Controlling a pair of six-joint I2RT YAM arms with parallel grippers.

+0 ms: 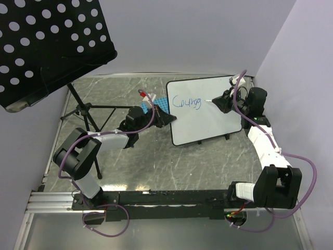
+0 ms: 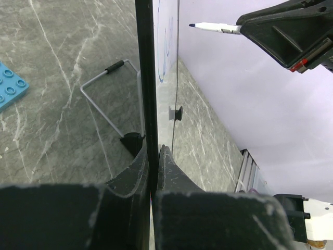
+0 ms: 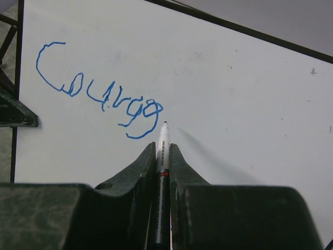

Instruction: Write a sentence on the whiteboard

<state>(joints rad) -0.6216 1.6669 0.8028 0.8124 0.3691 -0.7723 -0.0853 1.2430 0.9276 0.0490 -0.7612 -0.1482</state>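
The first word looks unfinished — the sentence (image 3: 99,94) sits at the whiteboard's (image 3: 250,104) upper left — with the right gripper (image 3: 162,148) clenched on the marker (image 3: 163,136), tip just beside the last letter, and the left gripper (image 2: 153,156) clamped on the whiteboard's edge; next, probably, completing that word rightward.

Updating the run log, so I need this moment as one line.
left claw: shut on whiteboard edge | right claw: shut on marker | marker tip: beside last letter, contact unclear | writing: one blue word
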